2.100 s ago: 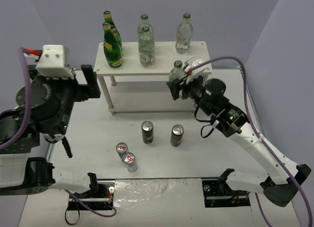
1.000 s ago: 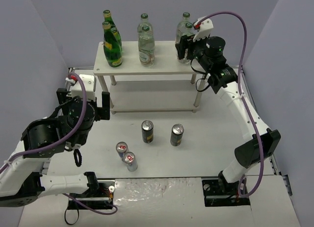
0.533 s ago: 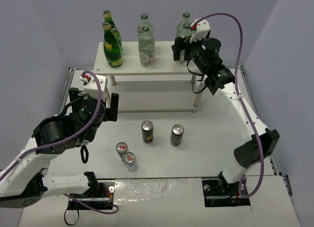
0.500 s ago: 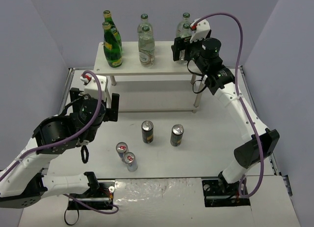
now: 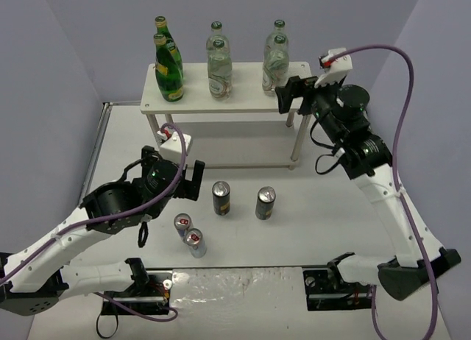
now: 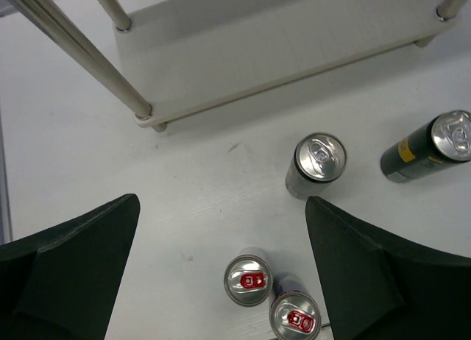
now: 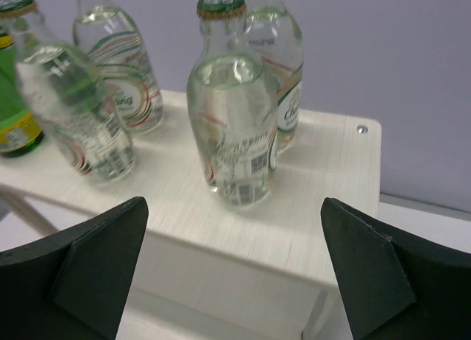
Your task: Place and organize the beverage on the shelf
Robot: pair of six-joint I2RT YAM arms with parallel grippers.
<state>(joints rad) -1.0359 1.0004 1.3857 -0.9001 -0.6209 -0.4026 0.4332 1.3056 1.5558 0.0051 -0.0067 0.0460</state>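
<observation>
White tabletop (image 5: 125,141), matte; lilac walls (image 5: 331,16) behind. Landmark: shelf (image 5: 243,98) at the far side.

Risks, left to right.
- Left gripper (image 6: 221,207) in front of shelf, facing down, fingers spread wide, holding nothing, above the silver-blue-red cans (image 6: 248,280).
- Silver pair touching or nearly so. Little room for a finger between them, so a close on one likely to knock the other over.
- Black cans (image 5: 221,198) nearer the shelf front, right of the silver pair, apart from each other. Easier picks, but tall and narrow, prone to tipping from a glancing finger.
- Lower tier (image 5: 235,145): low headroom under top board (image 7: 327,163). Possible snag of can or wrist on the board edge or legs (image 5: 297,137).
- Right gripper (image 5: 294,92) at shelf's right end, jaws wide apart, gripping nothing.
- Nearest clear green-capped bottle (image 7: 234,134) upright on the board, free beyond the fingertips. Moving back in liable to clip it or its twin behind, perhaps sending one off the shelf's right edge.

Materials.
- Cans: smooth metal cylinders, pull-tab tops, probably slippery.
- Dark-green glass bottles (image 5: 168,75) at shelf's left end, clear ones centre and right: glossy, round, narrow-necked, labelled.
- Board: pale wood grain.
- Legs: thin white rods.
</observation>
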